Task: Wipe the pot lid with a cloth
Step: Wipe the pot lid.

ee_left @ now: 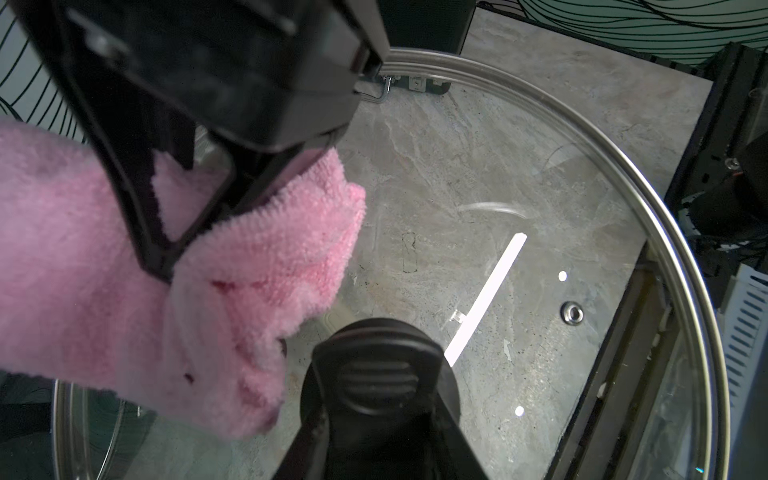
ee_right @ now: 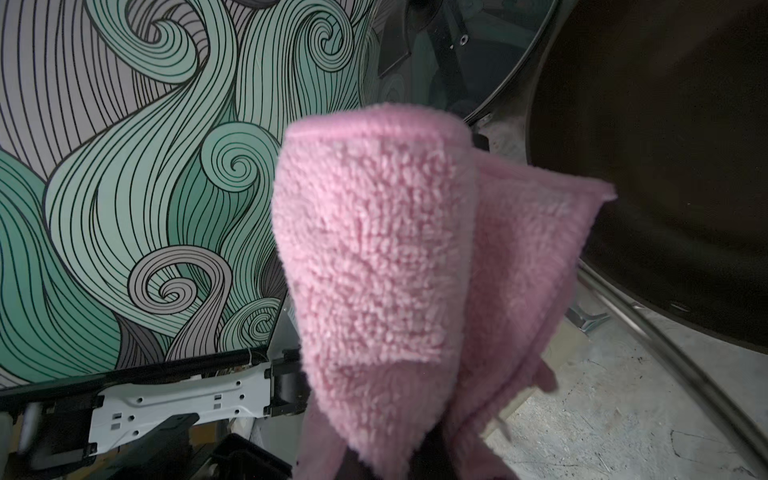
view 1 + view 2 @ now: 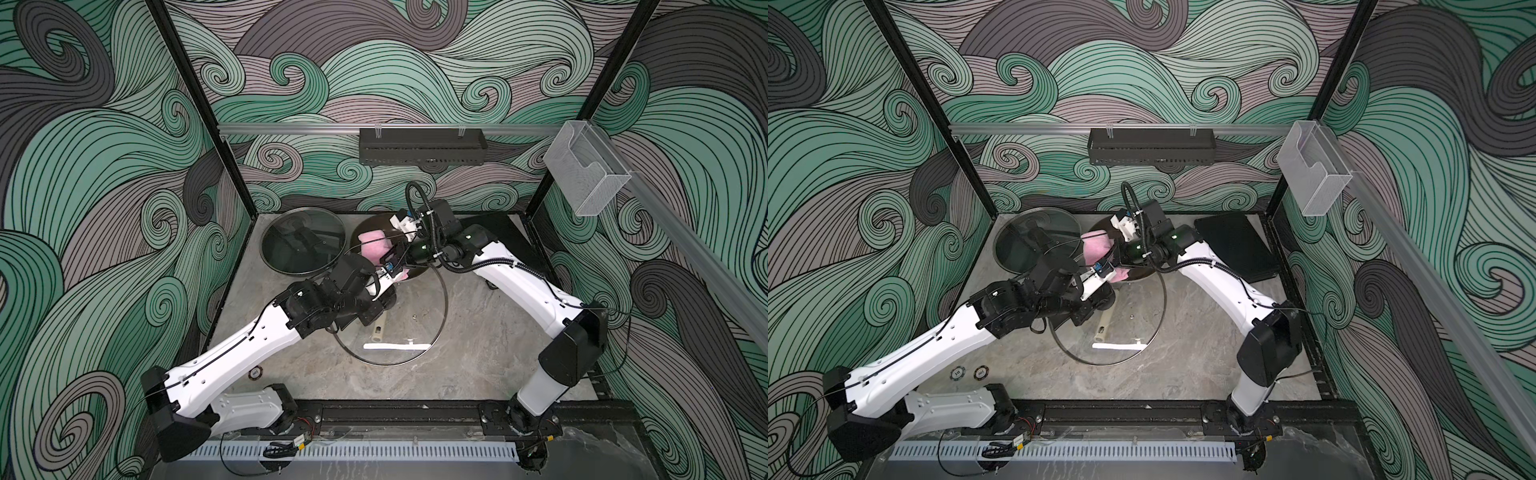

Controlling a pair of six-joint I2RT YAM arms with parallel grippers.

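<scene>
Pot lid (image 3: 409, 322): big, round, clear glass with a metal rim. It is held up in the air, on the side of the dark pan nearer my arms' bases.
Black knob (image 1: 376, 357): it sticks up from the middle of the glass. I think it is the one good spot to hold.
Left claw (image 1: 376, 405): closed tight on that knob.
Right claw (image 1: 178, 253): closed on the cloth.
Cloth (image 1: 270, 270): pink and fluffy, bunched in the right claw. It is up in the air near the pan's edge, on the lid side. It seems to touch the glass, but I cannot be sure.
How the lid handles: I guess hard, heavy, slippery and easy to break. So I hold the knob, never the rim.
How the cloth handles: I guess soft, light and floppy. A pinch on a fold is enough.
Second lid (image 3: 303, 243): lies beside the pan, on the side away from my right arm.
</scene>
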